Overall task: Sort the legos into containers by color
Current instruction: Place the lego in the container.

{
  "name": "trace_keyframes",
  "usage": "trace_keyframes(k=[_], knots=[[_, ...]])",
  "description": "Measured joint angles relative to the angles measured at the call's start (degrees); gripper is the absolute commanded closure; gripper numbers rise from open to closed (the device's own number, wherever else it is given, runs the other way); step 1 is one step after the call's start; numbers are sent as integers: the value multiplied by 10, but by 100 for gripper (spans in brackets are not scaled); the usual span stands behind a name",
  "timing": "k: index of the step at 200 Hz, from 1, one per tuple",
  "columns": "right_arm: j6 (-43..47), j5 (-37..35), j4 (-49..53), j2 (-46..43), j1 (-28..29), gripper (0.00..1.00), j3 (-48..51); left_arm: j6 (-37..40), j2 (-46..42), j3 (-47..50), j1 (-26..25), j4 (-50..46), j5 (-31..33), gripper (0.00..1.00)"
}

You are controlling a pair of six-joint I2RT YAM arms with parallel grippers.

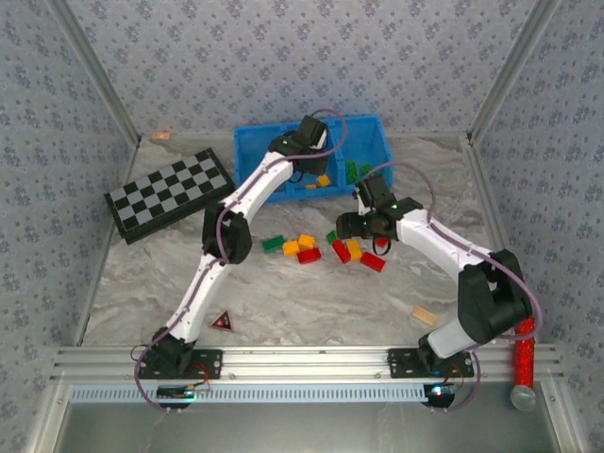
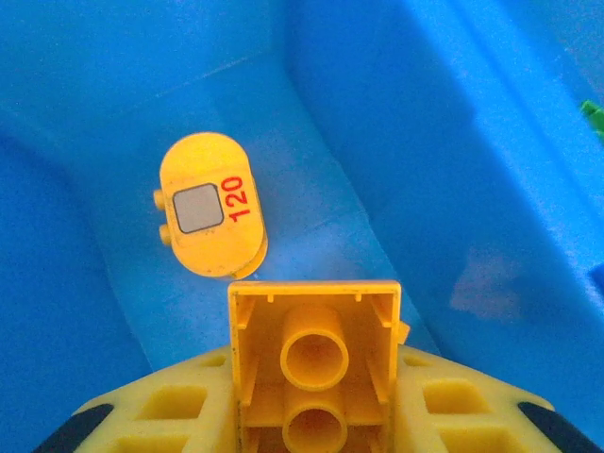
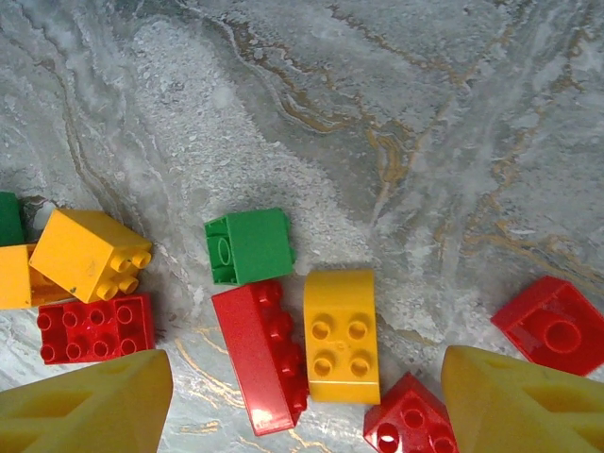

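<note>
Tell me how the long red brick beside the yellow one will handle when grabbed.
The long red brick looks like rigid plastic: probably stiff and light. Its glossy faces could slip in a loose pinch. Boxy and lying right beside the yellow brick, it should not roll, but pushing it would likely shove that neighbour.

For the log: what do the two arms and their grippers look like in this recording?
Both the left arm and right arm have white tubular links joined by chunky black joints, on black bases. A thin purple cable loops along each, and small green lights glow on the joints. The left fingers and right fingers are yellow plastic with cut-out pockets.
</note>
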State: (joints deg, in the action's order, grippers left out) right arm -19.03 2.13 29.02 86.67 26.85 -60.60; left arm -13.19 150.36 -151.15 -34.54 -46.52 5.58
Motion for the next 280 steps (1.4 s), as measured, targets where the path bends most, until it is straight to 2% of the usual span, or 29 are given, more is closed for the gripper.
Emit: trace_keyframes(k=[85, 174, 231, 280], knots=[[0, -2, -11, 37, 20, 24, -19, -19, 24, 0, 0, -1, -4, 70], [11, -1, -30, 100, 37, 27, -56, -26, 26, 0, 0, -5, -4, 45], [23, 3, -36, 148, 44, 29, -70, -26, 25, 0, 0, -5, -4, 42], [37, 2, -40, 202, 55, 38, -107, -25, 11, 0, 0, -12, -16, 41]])
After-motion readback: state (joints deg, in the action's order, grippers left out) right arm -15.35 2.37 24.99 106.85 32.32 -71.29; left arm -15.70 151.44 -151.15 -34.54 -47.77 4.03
